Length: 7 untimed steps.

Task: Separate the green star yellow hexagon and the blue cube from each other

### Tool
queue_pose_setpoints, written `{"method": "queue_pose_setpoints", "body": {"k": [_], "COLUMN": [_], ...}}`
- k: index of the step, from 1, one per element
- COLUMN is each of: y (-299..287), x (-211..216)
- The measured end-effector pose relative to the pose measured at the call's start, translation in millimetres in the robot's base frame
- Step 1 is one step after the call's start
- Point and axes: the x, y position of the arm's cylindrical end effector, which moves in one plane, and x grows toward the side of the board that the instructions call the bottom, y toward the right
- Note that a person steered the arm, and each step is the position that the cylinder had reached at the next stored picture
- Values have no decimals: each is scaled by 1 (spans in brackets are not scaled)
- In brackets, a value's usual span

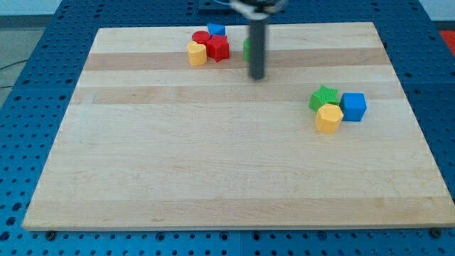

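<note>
The wooden bench [213,163] carries two clusters of blocks, and my tip [257,77] stands between them, near the view's top centre, the dark rod rising blurred out of frame. There are no jaws on this arm, only the bare rod, and it has hold of nothing. The task's three blocks sit packed together at about 4 o'clock from my tip, well apart from it, toward the view's right: the green star [324,97] at the cluster's upper left, the blue cube [353,107] just beside it at its 3 o'clock and seemingly touching, and the yellow hexagon [329,118] at the star's 6 o'clock, pressed against both. The second cluster lies at about 10 o'clock from my tip, by the bench's top edge: a yellow block [197,53] on its left, a red star-like block [218,48] touching its right side, a red cylinder [201,37] behind them, and a small blue block [216,30] at the back. A green block [247,48] shows as a sliver just behind the rod, mostly hidden, its shape unclear.
</note>
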Motion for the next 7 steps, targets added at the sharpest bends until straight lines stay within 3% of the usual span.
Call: {"method": "queue_pose_setpoints", "body": {"k": [1,2,4,5,6,7], "y": [106,138,136,172,165,122], "x": [15,82,203,158,116,152]}}
